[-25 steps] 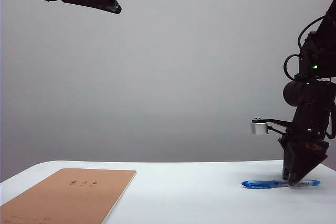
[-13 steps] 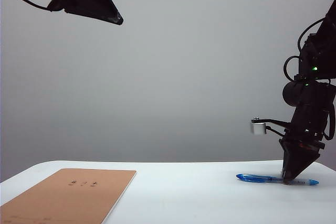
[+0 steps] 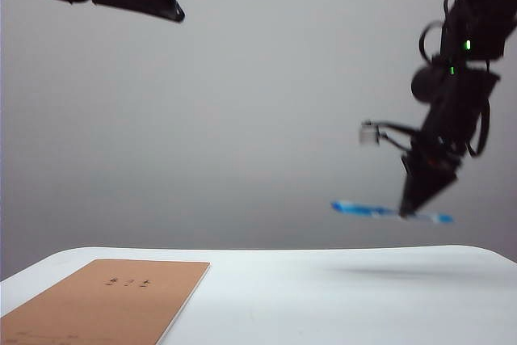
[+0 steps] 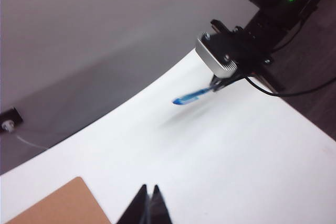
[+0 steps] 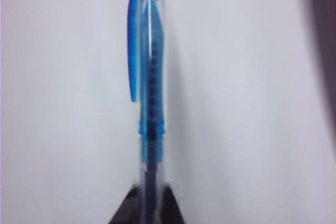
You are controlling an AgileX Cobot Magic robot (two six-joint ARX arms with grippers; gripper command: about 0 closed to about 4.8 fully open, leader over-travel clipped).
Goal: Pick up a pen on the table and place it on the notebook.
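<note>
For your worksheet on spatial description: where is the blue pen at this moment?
In the exterior view the pen hangs in the air on the right, pinched in the right claw, above the table and far from the notebook.

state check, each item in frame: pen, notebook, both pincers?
pen: lifted clear of the table, roughly level, clamped near its rear end
notebook: closed, flat on the table at the left, nothing on it
right pincer: shut on the pen, raised on the right
left pincer: shut, empty, high at upper left, far from the pen
</note>
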